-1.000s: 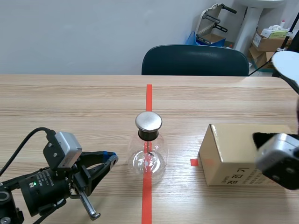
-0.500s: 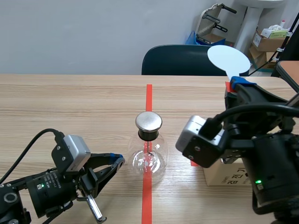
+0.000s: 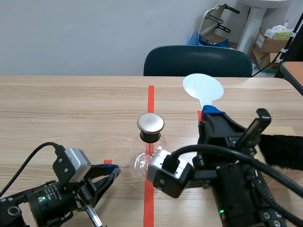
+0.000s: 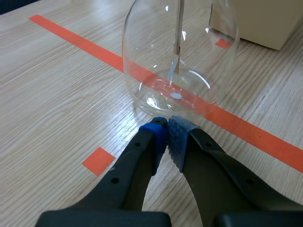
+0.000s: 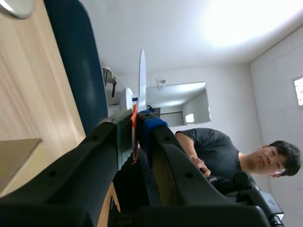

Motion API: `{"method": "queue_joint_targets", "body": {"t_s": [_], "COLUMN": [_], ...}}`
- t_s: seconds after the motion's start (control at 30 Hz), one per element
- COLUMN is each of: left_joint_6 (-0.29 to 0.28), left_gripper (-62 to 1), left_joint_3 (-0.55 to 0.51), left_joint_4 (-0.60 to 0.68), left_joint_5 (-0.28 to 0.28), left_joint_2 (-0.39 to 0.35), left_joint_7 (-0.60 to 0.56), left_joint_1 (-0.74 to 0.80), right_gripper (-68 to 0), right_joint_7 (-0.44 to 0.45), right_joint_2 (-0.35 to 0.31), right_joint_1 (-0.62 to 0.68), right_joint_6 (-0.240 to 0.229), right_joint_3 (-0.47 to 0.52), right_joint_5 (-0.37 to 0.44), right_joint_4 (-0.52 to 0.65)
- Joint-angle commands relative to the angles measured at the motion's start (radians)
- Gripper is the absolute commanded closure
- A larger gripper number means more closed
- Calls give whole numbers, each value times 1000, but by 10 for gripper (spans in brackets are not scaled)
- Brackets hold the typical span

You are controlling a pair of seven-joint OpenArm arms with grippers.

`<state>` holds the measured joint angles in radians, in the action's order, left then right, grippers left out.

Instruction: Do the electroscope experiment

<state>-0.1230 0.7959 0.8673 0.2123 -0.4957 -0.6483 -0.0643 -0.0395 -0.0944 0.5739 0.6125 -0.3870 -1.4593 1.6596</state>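
A clear, round glass flask [image 3: 141, 160] has a black neck and a shiny metal cap [image 3: 150, 123]. The left gripper [image 4: 166, 128] is closed on nothing just beside its base. The right gripper [image 5: 138, 124] clamps a pale round paddle [image 3: 203, 88].

A pale wooden table [image 3: 57, 104] runs back to a plain grey-white wall [image 3: 71, 33], with a dark teal chair [image 3: 198, 61] pushed in at its far edge. In the far right corner, beside a white column [image 3: 253, 23], stand stacked cardboard boxes [image 3: 272, 42] and what may be a folded trolley [image 3: 215, 21]. The right wrist view takes in the white ceiling [image 5: 156, 28], washed by a bright light [image 5: 246, 19], and a tiled wall [image 5: 279, 94] bearing a small lit window [image 5: 299, 91].
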Motion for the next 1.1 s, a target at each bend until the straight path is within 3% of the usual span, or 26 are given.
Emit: {"method": "queue_joint_targets", "body": {"t_s": [0.0,0.47,0.63,1.07], "left_joint_6": [1,-2,-2,-2], "left_gripper": [-44,-44,-44,-44], "left_joint_3": [0,-2,-2,-2], "left_joint_4": [23,23,23,23], "left_joint_5": [16,34,34,34], "left_joint_2": [-1,-19,-23,-23], "left_joint_7": [-17,-37,-36,-44], "left_joint_1": [-13,-22,-22,-21], "right_gripper": [-17,-17,-17,-17], "right_joint_7": [-19,-86,-85,-74], "right_joint_2": [-2,1,1,0], "right_joint_1": [-12,-40,-45,-45], "right_joint_6": [8,31,75,76], "right_joint_3": [-2,-20,-20,-20], "right_joint_5": [-2,-2,-2,-2], "right_joint_4": [-6,-119,-122,-122]}}
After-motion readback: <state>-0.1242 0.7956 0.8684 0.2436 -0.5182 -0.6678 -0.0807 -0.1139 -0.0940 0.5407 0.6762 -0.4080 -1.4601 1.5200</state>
